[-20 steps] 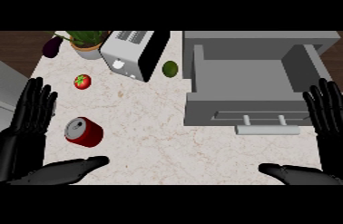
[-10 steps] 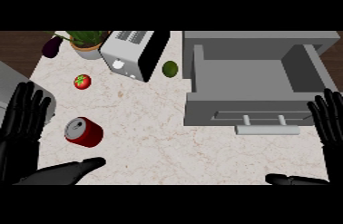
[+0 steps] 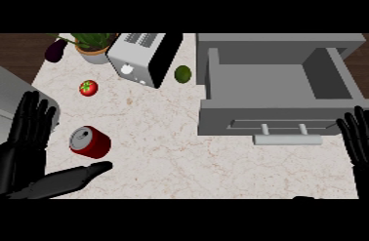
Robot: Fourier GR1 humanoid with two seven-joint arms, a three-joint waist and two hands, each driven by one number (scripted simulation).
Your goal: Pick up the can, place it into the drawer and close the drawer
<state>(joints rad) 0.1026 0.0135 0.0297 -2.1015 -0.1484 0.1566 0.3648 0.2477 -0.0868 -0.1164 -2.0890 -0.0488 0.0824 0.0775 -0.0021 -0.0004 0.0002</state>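
Task was barely begun: the can (image 3: 89, 142) lay untouched on the counter (image 3: 180, 152), the drawer (image 3: 277, 91) stood pulled open w/ nothing visible in it, so pick, place and close were all left to do.

My left hand (image 3: 27, 137) was at the near-left, fingers straight and spread, thumb stretched out low toward the right, just below the can. It held nothing, and I couldn't tell if it touched the can at all. My right hand (image 3: 356, 140) showed only at the right edge, beside the drawer front, fingers straight and up, resting, nothing in it.

The can sat on the left part of the counter, just right of my left fingers, well apart from the drawer. It was red, standing upright. Silver top w/ the pull tab faced up; long axis ran vertically, base down on the counter.
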